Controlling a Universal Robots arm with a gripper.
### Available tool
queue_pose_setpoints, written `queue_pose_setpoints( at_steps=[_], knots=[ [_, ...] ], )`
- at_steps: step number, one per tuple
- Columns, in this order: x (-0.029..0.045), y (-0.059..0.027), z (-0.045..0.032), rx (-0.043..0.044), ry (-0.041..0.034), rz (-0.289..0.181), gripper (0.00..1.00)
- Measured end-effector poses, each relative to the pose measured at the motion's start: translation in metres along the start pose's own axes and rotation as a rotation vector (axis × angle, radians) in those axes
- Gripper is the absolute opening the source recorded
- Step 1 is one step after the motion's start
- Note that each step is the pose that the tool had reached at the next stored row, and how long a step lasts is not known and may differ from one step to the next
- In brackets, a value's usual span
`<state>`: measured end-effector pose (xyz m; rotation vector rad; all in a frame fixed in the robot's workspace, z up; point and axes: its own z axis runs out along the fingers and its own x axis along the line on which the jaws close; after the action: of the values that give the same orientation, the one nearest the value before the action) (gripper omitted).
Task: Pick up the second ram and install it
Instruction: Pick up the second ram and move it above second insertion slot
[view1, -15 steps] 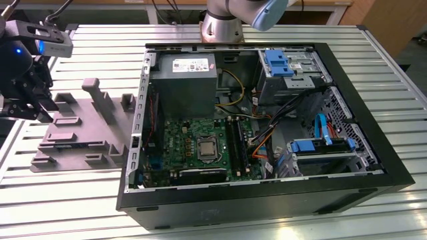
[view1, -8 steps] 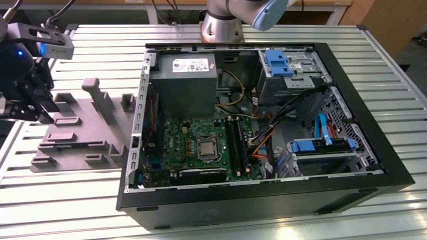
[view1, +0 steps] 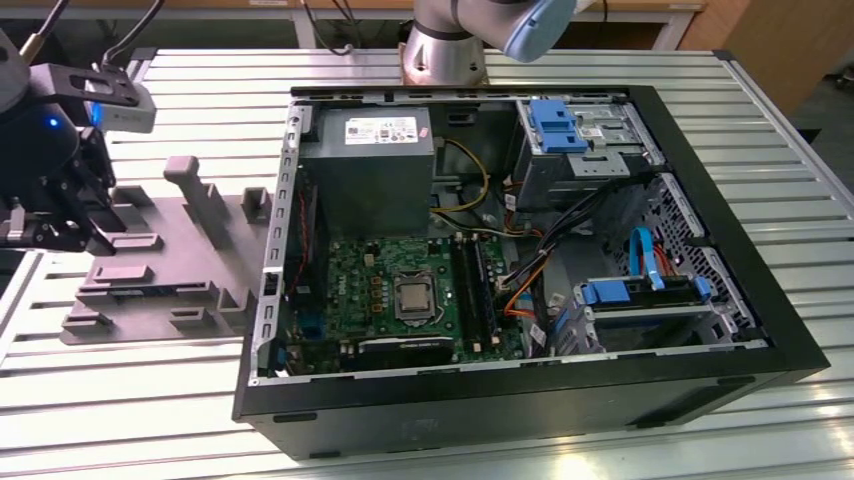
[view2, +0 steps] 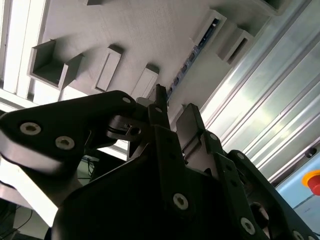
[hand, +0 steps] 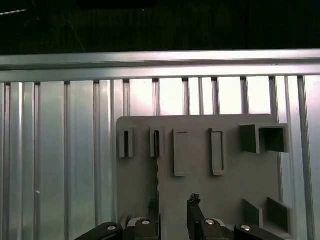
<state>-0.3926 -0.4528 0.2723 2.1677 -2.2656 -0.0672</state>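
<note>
Hovering over the grey tray (hand: 230, 185), your gripper (hand: 173, 202) had its fingers (hand: 196, 214) apart, holding nothing. The second ram (hand: 156, 165) stood edgewise in a tray slot just beneath them. It looked light, stiff and fragile, and wanted a gentle pinch near mid-length on its upper edge.

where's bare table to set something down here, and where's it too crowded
Free: slatted table below the grey tray in the exterior view, and the strip above the tray. Crowded: the tray's raised blocks, where the gripper hovers, and the open computer case packed with boards and cables.
</note>
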Motion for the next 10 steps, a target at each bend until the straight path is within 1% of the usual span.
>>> queue_pose_setpoints(
  at_steps=[2, 10],
  knots=[
    [0.0001, -0.0001, 0.0029, 0.0001, -0.0001, 0.000, 0.36],
    [0.0003, -0.0001, 0.0037, 0.0001, 0.0000, 0.000, 0.36]
  ],
)
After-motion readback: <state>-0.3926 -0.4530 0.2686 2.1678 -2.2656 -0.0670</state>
